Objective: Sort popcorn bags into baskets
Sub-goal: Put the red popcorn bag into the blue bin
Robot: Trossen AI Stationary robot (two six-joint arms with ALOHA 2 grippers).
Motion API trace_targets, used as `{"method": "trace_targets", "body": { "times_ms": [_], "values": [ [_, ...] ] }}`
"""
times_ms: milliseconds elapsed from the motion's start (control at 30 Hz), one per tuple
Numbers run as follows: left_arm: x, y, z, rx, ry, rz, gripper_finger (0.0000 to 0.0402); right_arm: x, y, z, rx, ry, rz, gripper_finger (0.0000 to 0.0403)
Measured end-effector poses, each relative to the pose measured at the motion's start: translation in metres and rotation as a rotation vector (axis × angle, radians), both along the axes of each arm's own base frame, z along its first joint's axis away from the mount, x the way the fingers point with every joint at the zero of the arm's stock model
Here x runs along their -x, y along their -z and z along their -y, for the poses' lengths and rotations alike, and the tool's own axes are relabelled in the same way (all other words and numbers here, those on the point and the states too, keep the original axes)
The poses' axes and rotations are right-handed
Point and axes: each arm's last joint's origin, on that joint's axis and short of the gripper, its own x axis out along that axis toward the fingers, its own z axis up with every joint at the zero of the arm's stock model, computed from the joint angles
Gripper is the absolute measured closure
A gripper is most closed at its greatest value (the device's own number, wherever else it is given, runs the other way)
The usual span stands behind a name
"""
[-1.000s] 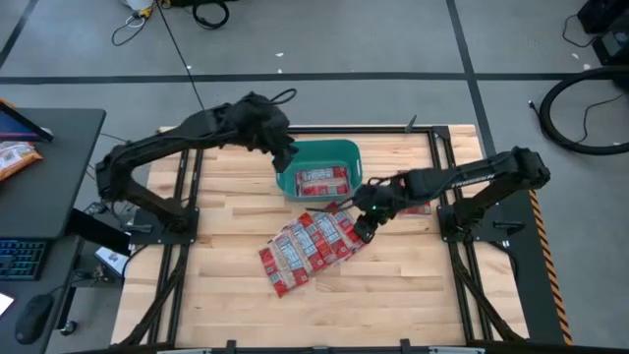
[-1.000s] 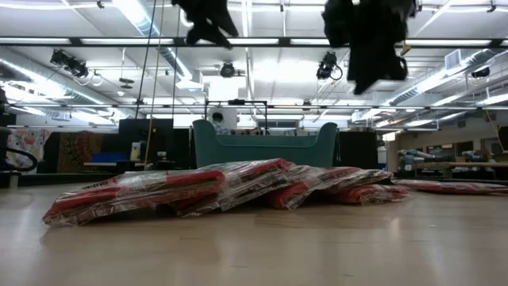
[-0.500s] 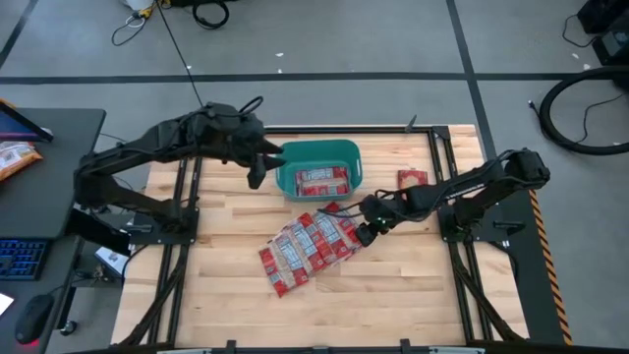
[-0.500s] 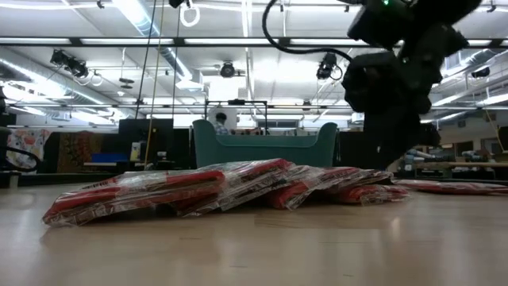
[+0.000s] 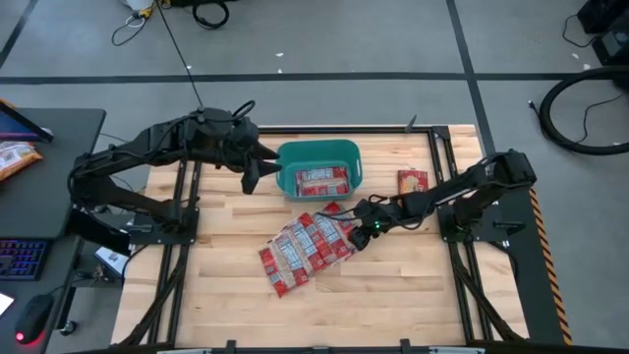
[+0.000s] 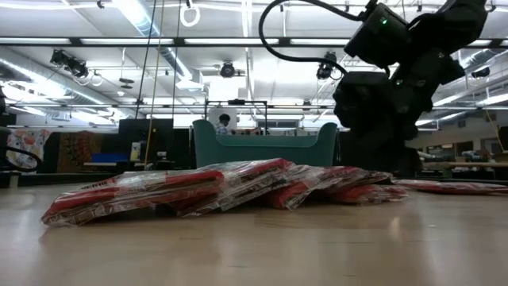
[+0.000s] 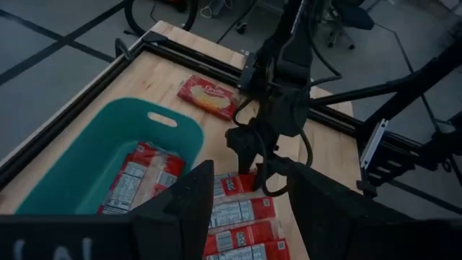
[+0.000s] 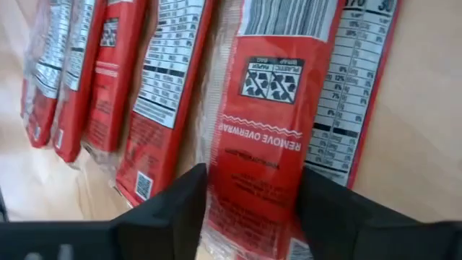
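Several red popcorn bags [image 5: 305, 246] lie overlapping in a row on the wooden table, near of the teal tub [image 5: 316, 147]; they also show in the low view [image 6: 222, 187]. More bags [image 5: 322, 181] lie flat inside the tub. One bag [image 5: 413, 180] lies alone to the tub's right. My right gripper [image 5: 359, 234] is open and low over the row's right end, its fingers either side of one bag [image 8: 253, 144]. My left gripper [image 5: 251, 182] is open and empty, raised just left of the tub. My right gripper comes at the rightmost bags slanting down from the table's right. Its open fingers [image 8: 173, 209] stand on either side of one bag's end [image 8: 249, 195]. The bag lies flat on the pile. I cannot tell whether the fingers touch it.
The tub's wall [image 7: 86, 166] and the lone bag [image 7: 209, 96] show in the left wrist view, with my right gripper [image 7: 253, 155] at the row of bags. A desk with an orange-and-white snack bag [image 5: 15, 157] stands off the table's left. Bare wood [image 5: 413, 285] lies toward the near edge.
My left gripper has moved from above the tub toward the table's left edge and now hangs beside the tub. My right gripper has come down and a little toward the near edge, onto the right end of the row of bags. The bags have not moved.
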Motion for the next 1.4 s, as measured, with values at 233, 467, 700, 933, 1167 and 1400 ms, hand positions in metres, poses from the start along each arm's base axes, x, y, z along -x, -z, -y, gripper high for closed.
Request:
{"method": "trace_targets", "body": {
  "times_ms": [233,467,700,933,1167,1400],
  "values": [
    [0.000,0.000,0.000,0.025,-0.016,-0.001,0.0221,-0.001,0.007,0.001,0.050,-0.028,-0.024,0.0319],
    [-0.001,0.001,0.000,0.025,-0.016,-0.005,0.0221,0.004,-0.002,0.007,0.044,-0.074,-0.016,0.0384],
    [-0.002,0.002,-0.002,0.004,-0.052,-0.011,0.0221,0.017,-0.026,0.006,0.003,-0.109,0.003,0.0382],
    [-0.001,0.002,-0.005,-0.052,-0.154,-0.017,0.0221,0.026,-0.072,0.002,0.157,-0.199,-0.018,0.0385],
    [-0.003,-0.002,-0.006,-0.072,-0.189,0.025,0.0221,0.016,-0.125,0.001,0.315,-0.391,0.039,0.0385],
    [-0.005,-0.008,-0.007,-0.077,-0.190,0.090,0.0221,0.002,-0.175,0.023,0.651,-0.405,0.114,0.0384]
  ]
}}
